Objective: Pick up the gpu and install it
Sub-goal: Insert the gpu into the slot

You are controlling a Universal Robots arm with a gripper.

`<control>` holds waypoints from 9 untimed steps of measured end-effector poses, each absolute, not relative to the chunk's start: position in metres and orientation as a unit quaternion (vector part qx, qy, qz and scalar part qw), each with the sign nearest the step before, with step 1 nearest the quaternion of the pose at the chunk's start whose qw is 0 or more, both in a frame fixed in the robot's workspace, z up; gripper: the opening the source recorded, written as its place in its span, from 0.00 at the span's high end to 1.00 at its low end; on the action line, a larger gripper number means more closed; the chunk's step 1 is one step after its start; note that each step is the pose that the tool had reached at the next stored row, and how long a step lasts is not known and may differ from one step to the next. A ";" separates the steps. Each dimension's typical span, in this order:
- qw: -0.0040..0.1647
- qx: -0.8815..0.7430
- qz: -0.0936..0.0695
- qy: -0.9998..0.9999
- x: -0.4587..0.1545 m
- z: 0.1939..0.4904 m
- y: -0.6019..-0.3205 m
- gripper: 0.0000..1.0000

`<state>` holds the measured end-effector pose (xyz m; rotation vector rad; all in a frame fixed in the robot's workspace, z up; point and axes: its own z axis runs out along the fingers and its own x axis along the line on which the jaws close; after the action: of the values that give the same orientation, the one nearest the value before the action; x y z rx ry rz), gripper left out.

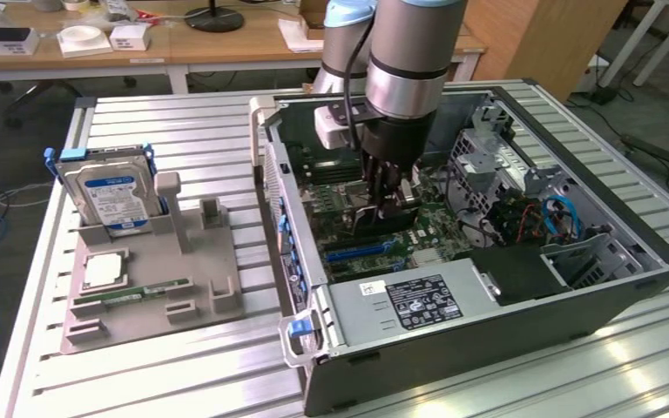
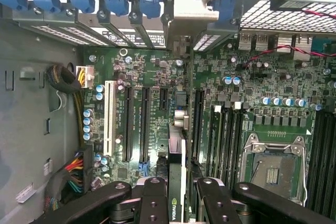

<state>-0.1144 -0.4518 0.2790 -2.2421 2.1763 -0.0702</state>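
The gpu (image 2: 177,178) I judge to be light and stiff but fragile: a thin board that would not forgive bending or a squeeze on its components. The flat faces near the upper edge, clear of the contact edge, look to me like the right place to hold it. That is how my end effector (image 2: 181,205) has it, fingers (image 2: 153,203) mostly closed against either face, the card hanging edge-on between them. In the wrist view I see a narrow green board edge with a pale strip alongside and an NVIDIA mark near the fingers. In the exterior view it shows as a dark block under the arm. It sits just above the motherboard (image 2: 157,72), over the row of long black slots (image 2: 144,124); I cannot tell whether it touches one. All this is inside the open case (image 1: 486,340), which lies on the bench (image 1: 172,366). Well apart, a grey tray (image 1: 201,287) holds the hard drive (image 1: 108,196) and a memory stick (image 1: 137,294).
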 end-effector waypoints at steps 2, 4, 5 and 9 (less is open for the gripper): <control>0.008 -0.717 -0.022 0.696 -0.114 0.279 -0.452 0.74; 0.008 -0.717 -0.022 0.696 -0.114 0.279 -0.452 0.74; 0.008 -0.717 -0.022 0.696 -0.114 0.279 -0.452 0.74; 0.008 -0.717 -0.023 0.696 -0.113 0.279 -0.452 0.74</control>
<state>-0.1134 -0.4518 0.2789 -2.2418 2.1766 -0.0703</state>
